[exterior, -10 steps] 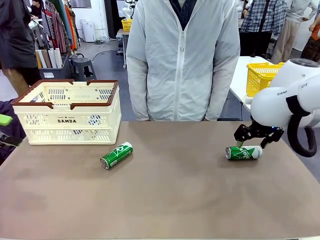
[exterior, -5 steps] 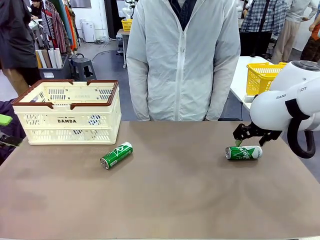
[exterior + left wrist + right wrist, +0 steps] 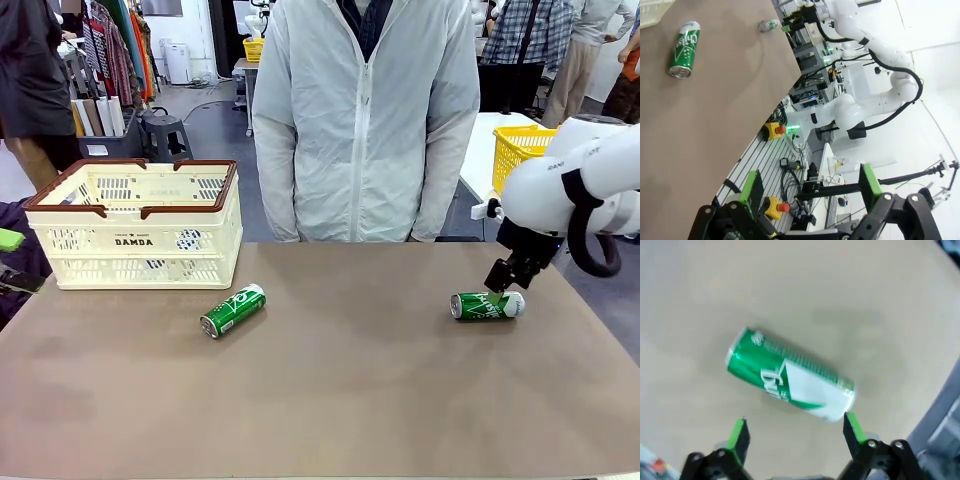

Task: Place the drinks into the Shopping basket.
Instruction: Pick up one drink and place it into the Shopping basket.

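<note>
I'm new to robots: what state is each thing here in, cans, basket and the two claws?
Green slim drink can, robot's right: lying on its side, not gripped.
Second green drink can, near basket: lying on its side, untouched.
Cream slotted plastic basket, brown rim: upright, open top.
Right gripper: open, just above the right can.
Left gripper: open, empty.

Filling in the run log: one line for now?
right gripper: open, over right can | left gripper: open | other can: on table
</note>
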Motion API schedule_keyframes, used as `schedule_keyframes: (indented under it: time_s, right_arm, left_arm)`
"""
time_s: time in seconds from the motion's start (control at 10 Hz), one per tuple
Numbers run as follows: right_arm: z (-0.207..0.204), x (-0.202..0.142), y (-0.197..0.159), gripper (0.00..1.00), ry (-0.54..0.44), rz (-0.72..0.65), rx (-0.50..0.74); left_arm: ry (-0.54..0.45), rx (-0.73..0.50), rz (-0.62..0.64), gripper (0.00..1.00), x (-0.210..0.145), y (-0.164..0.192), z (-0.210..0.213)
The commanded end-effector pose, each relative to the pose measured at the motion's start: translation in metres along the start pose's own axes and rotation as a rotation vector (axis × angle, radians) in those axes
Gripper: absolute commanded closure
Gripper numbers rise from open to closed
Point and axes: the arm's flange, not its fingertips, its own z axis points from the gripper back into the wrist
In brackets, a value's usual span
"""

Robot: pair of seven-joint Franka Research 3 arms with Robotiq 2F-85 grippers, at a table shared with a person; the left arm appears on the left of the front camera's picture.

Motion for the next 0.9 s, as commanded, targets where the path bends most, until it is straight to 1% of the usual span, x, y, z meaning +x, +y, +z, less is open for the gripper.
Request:
schedule_keyframes:
  time_s: [0.0,0.1,0.2,0.3,0.4,0.5,0.6,0.7,0.8]
  right_arm:
    - [-0.001,0.014,-0.017,0.00,-0.167,0.500,0.079]
    - [-0.006,0.015,-0.012,0.00,-0.265,0.622,0.109]
    - [-0.012,0.014,-0.010,0.00,-0.287,0.705,0.124]
    - [-0.020,0.011,-0.009,0.00,-0.163,0.820,0.153]
    - [-0.021,0.005,-0.008,0.00,-0.084,0.936,0.239]
    - [-0.013,0.003,-0.010,0.00,-0.118,0.976,0.272]
    - [-0.007,0.001,-0.011,0.00,-0.134,0.992,0.273]
    - [-0.012,0.003,-0.009,0.00,-0.108,0.985,0.252]
    - [-0.020,0.007,-0.007,0.00,-0.090,0.932,0.213]
  left_arm:
    - [0.006,-0.002,0.009,0.00,-0.002,-0.003,0.001]
    - [0.006,-0.002,0.009,0.00,-0.002,-0.003,0.001]
    - [0.006,-0.002,0.009,0.00,-0.002,-0.003,0.001]
    - [0.006,-0.002,0.009,0.00,-0.002,-0.003,0.001]
    - [0.006,-0.002,0.009,0.00,-0.002,-0.003,0.001]
    - [0.006,-0.002,0.009,0.00,-0.002,-0.003,0.001]
    - [0.006,-0.002,0.009,0.00,-0.002,-0.003,0.001]
    - [0.006,-0.002,0.009,0.00,-0.002,-0.003,0.001]
    - [0.006,-0.002,0.009,0.00,-0.002,-0.003,0.001]
